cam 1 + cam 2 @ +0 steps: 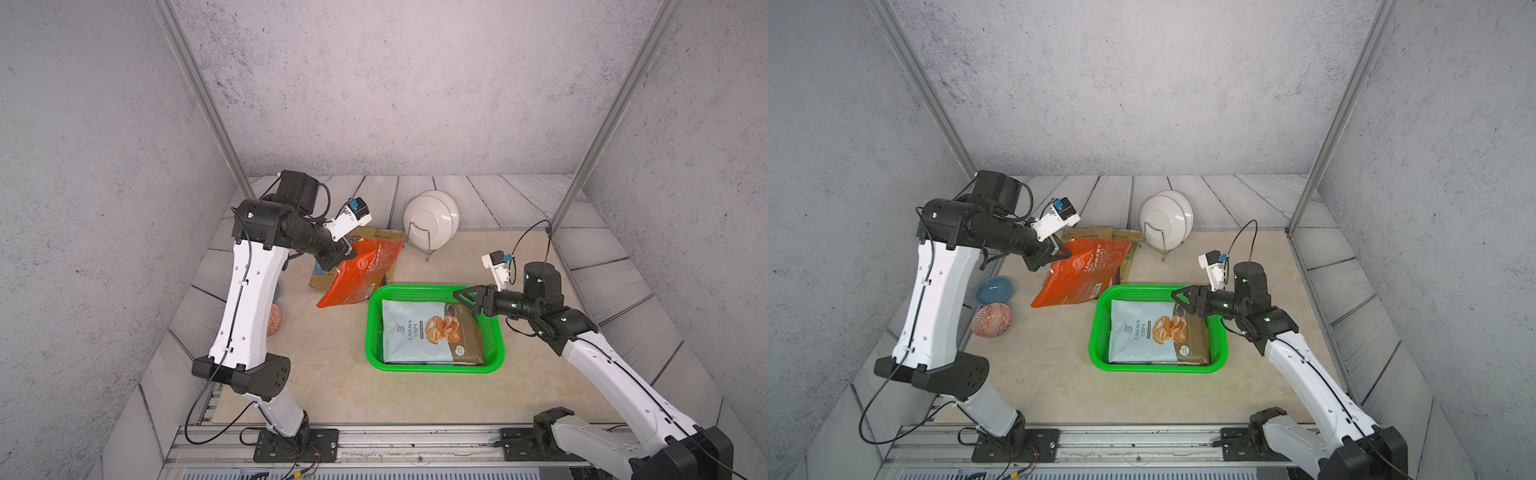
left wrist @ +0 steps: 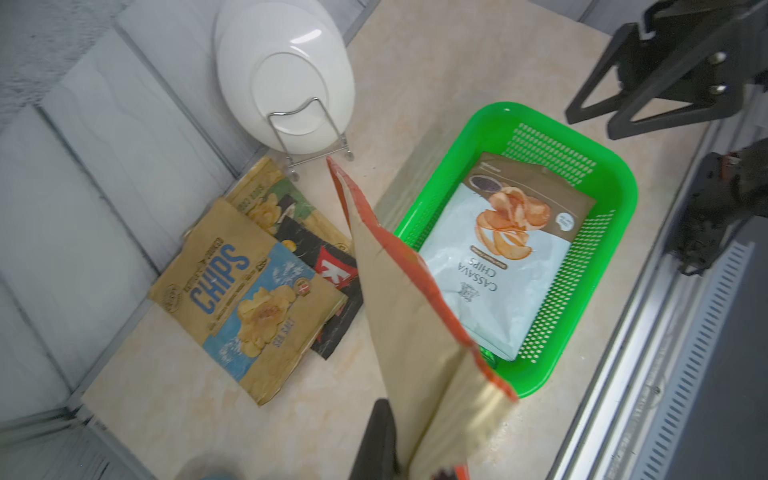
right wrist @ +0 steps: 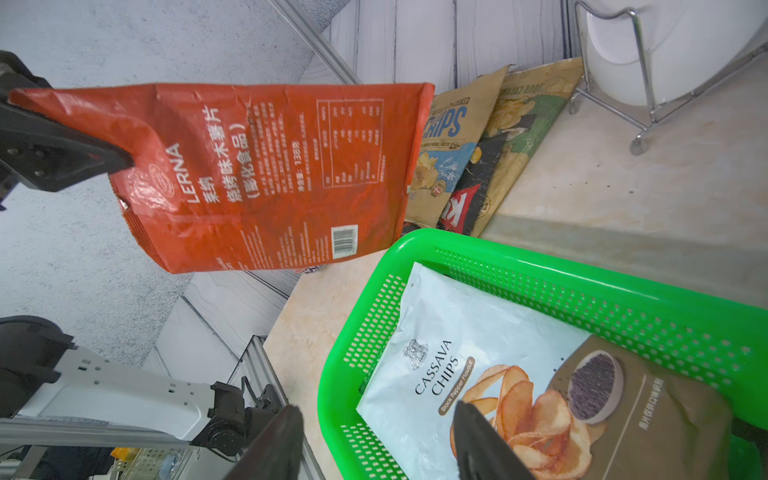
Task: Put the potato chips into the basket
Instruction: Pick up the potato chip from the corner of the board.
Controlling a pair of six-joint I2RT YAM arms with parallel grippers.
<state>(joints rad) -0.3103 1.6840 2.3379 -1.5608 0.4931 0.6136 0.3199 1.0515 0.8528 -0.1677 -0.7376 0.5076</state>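
Both top views: left gripper [image 1: 351, 254] clamped on orange bag [image 1: 361, 274] corner, bag hanging just left of basket [image 1: 432, 369]; pale-blue bag [image 1: 415, 332] inside.
Left wrist: tan bag [image 2: 249, 299], black bag [image 2: 332, 274], green bag [image 2: 286, 199] overlapping, far left.
Right wrist: right gripper [image 3: 378, 407] parted, empty, over basket.

Basket [image 1: 432, 367] — glossy perf. plastic; orange bag [image 1: 361, 274] — crinkled, semi-gloss.

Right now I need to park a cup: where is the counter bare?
Bare: between the basket and the front rail, and right of the plates beyond the right gripper. Crowded: the bag pile by the left gripper's orange bag.
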